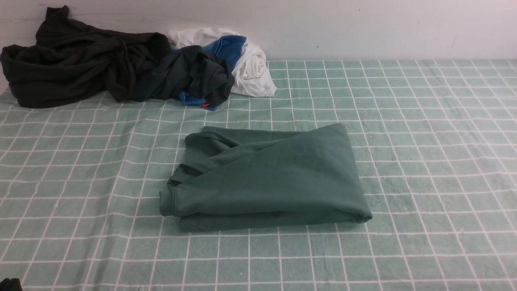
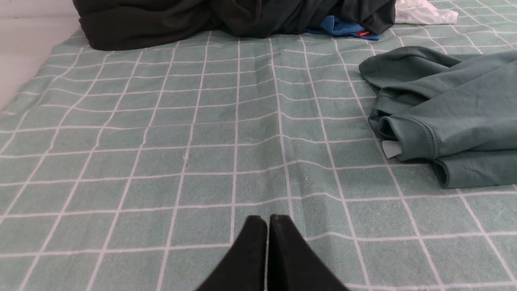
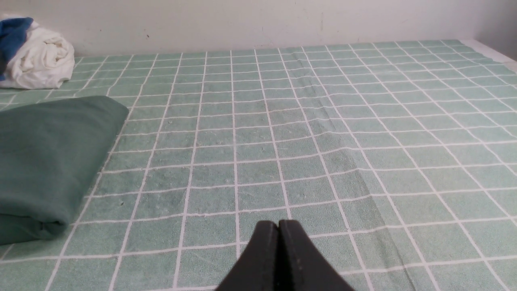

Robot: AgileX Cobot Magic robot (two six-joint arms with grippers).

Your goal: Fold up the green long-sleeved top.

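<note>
The sage-green cotton long-sleeved top [image 1: 266,178] lies folded mid-cloth on the checked green tablecloth [image 1: 424,161], a sleeve's cuff sticking out at the left. Left gripper [image 2: 267,220] and right gripper [image 3: 278,226], arms cut off, are pressed together, empty.

Front view doesn't catch either arm – only a dark scrap [image 1: 10,284] at the bottom-left corner, can't tell what it is. The green long-sleeved top [image 2: 452,109] runs off the left wrist frame's edge, a sleeve's cuff in view. The red tag [image 1: 206,105] is too tiny to read.
</note>
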